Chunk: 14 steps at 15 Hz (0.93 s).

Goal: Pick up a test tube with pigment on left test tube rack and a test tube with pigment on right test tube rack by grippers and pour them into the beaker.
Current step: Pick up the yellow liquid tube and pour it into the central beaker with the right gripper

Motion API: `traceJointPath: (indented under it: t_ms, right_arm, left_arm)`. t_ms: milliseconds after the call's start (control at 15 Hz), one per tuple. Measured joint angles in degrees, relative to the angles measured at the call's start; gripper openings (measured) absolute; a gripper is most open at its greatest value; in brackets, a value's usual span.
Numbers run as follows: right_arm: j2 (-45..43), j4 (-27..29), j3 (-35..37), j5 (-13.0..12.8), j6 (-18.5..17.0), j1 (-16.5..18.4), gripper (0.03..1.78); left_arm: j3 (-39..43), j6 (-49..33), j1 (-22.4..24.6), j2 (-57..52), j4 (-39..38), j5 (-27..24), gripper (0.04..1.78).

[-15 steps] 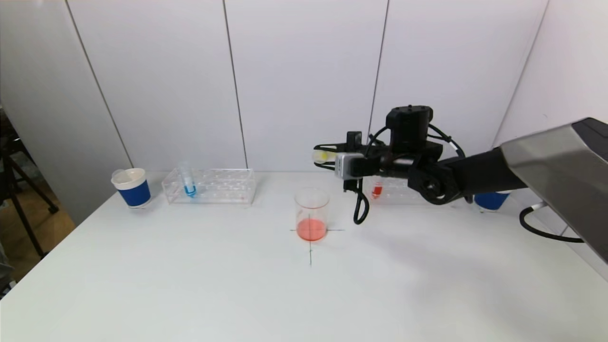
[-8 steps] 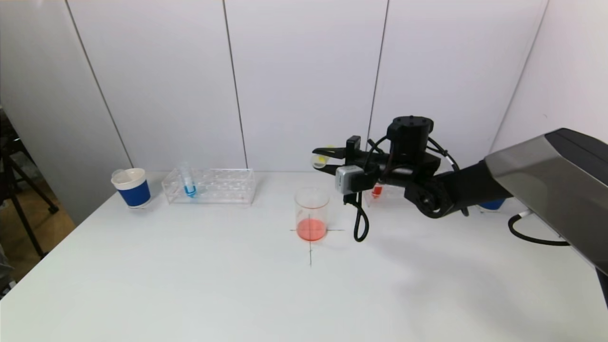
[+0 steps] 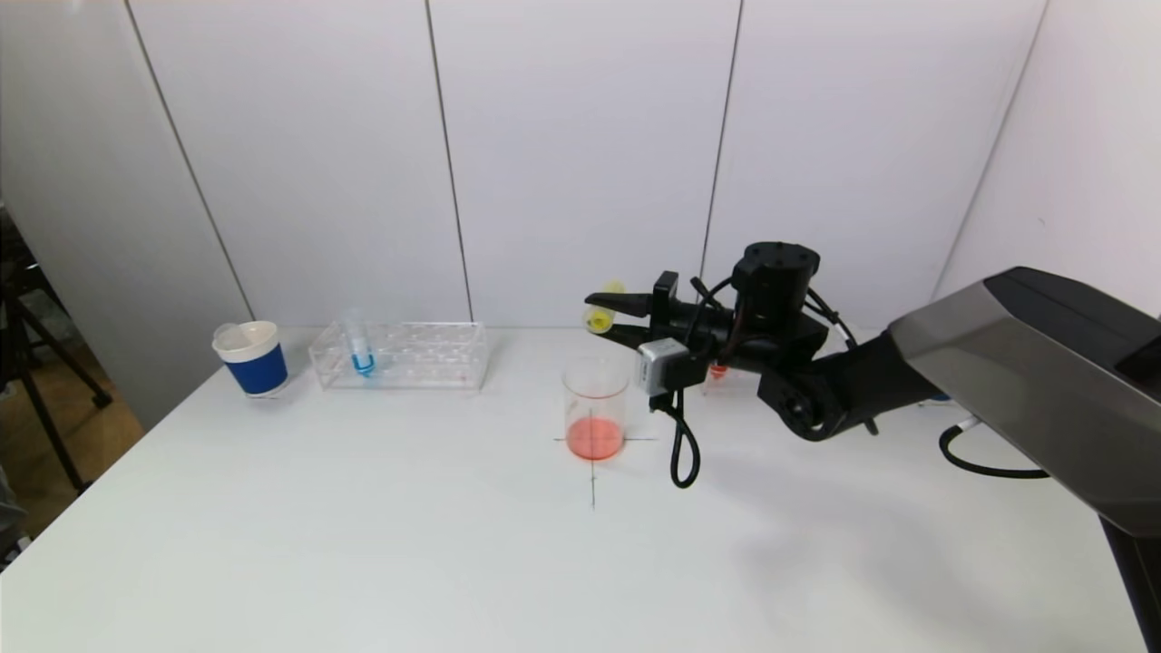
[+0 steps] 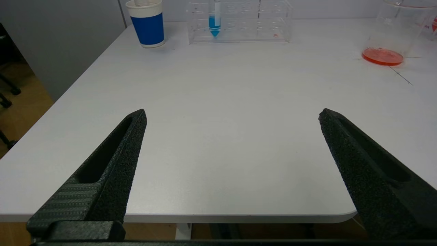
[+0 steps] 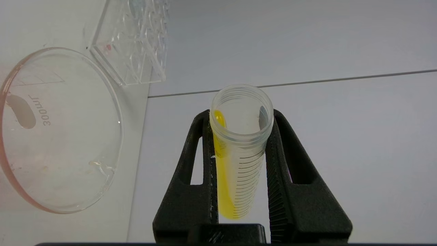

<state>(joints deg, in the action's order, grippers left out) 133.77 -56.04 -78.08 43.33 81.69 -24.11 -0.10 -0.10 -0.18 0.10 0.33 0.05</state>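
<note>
Two pours are called for, and by my reckoning about one is behind us: the beaker [image 3: 595,406], mid-worktop [image 3: 363,544] on its cross mark, already holds a shallow red-orange pool, while the yellow tube [image 3: 600,313] has not visibly spilled into it yet.

Going left to right at the far edge: one blue cup [image 3: 250,357], one left rack [image 3: 399,355] with one blue tube [image 3: 359,345] standing in it untouched, then the beaker, then the right claw [image 3: 609,315] clamped on the yellow tube, holding it just above and behind the beaker's rim. The tube lies tilted close to level, mouth pointing to the front, with the yellow pigment run along its lower wall toward the lip. Behind the arm, one red tube [image 3: 718,370] peeks out; the right rack and anything beyond it are mostly hidden.

The left claw [image 4: 232,143] hangs spread wide over the near left edge of the worktop, holding nothing.

Left to do, I judge: tip the yellow in, then fetch and pour the blue.

Count: two claws, three tubes seen, one beaker, one cup, one rack plainly visible.
</note>
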Motion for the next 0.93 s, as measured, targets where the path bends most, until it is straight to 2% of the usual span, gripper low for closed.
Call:
traceJointPath:
  t_ms: [400, 933]
  right_arm:
    - [1.1, 0.1, 0.0, -0.1, 4.2, 0.2, 0.47]
    - [2.5, 0.9, -1.5, -0.3, 8.0, 1.2, 0.47]
  left_arm:
    - [0.0, 0.0, 0.0, 0.0, 0.0, 0.0, 1.76]
    - [0.0, 0.0, 0.0, 0.0, 0.0, 0.0, 1.76]
